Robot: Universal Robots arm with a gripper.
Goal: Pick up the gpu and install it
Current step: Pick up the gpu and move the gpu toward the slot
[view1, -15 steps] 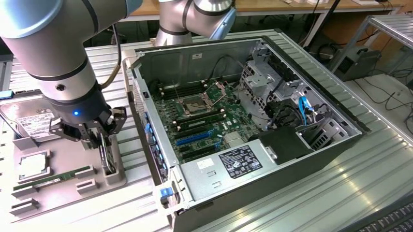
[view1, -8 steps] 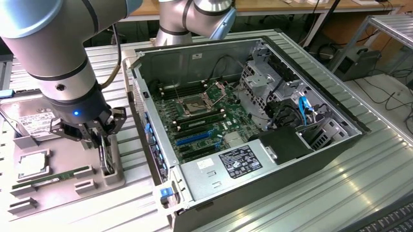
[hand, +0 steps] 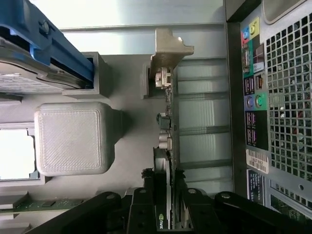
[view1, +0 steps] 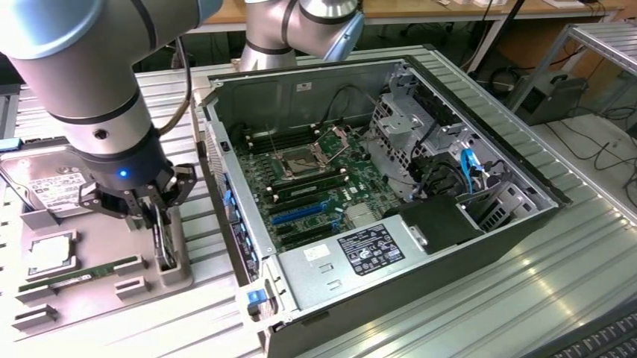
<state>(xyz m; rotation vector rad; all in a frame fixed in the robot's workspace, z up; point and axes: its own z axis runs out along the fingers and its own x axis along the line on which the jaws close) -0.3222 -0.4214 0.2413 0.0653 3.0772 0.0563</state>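
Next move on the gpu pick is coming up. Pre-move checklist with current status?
1. Jaws closed on the gpu: ok, the gripper looks clamped on both faces.
2. Jaws clear of the bracket: ok.
3. The gpu lifted out of the tray holder: not ok, it stands on edge in it.
4. Side of the case open: ok.
5. The blue slot on the board free: ok.
6. The rear slot cover removed: cannot tell.
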